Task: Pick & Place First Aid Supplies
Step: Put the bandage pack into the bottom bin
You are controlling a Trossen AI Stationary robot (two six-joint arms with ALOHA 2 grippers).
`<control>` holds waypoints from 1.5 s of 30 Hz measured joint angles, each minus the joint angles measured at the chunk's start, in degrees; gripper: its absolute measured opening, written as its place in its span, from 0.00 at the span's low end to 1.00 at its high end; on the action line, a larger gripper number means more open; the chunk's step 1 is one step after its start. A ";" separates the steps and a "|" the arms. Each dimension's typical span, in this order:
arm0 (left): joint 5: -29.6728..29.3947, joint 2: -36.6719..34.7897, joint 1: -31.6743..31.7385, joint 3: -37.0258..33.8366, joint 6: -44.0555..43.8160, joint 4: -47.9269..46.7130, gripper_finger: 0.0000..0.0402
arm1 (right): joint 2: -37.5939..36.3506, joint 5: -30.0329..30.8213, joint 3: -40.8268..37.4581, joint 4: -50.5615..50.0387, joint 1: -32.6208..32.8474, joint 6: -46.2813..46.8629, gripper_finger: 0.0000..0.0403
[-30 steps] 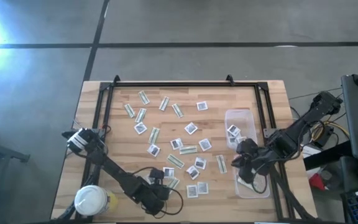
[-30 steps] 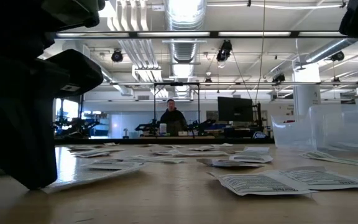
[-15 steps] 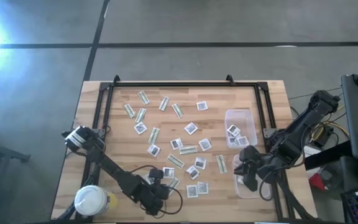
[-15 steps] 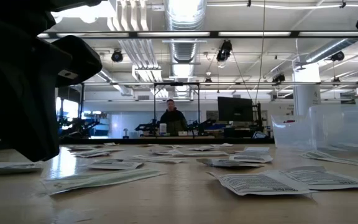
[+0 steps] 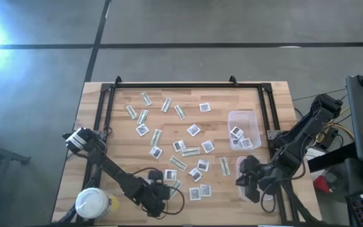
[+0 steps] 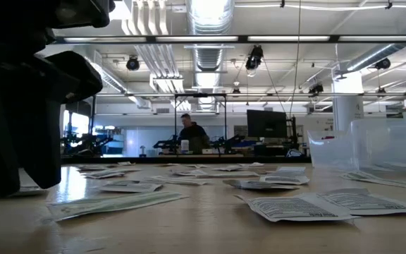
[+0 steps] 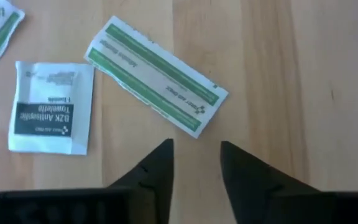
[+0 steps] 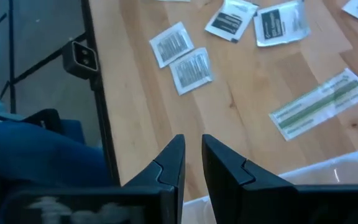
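The first aid supplies lie scattered flat on the wooden table (image 5: 125,157): square white packets (image 5: 193,130) and narrow green-and-white strips (image 5: 190,151). My left gripper (image 7: 196,149) is open near the table's near edge (image 5: 167,188), just short of one strip (image 7: 157,74), with a white packet (image 7: 51,106) beside it. That strip (image 6: 115,202) lies flat on the wood, clear of the fingers (image 6: 5,176). My right gripper (image 8: 191,144) hovers over the near clear tub (image 5: 266,192), its fingers a narrow gap apart with nothing between them.
A second clear tub (image 5: 241,116), farther back on the right, holds a few white packets. A white-lidded round jar (image 5: 93,203) stands at the near left corner. A black frame (image 5: 175,85) runs round the table. A person (image 6: 192,134) stands far off in the room.
My left gripper has lifted off the strip it was pressing at the near edge, and its fingers have parted; the strip now lies flat on the table. My right gripper has moved toward the table's near edge, from between the two tubs to over the near tub.
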 joint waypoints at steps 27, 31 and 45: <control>1.45 -0.09 0.72 0.11 -7.49 11.44 0.46 | -0.04 0.26 0.07 7.80 0.85 -4.91 0.13; 1.46 -0.09 0.63 0.13 -7.48 12.11 0.46 | -0.04 0.26 0.09 7.90 0.86 -5.02 0.13; -0.55 0.15 0.44 2.62 0.15 11.98 0.42 | -0.07 0.26 0.09 8.06 0.84 -5.93 0.13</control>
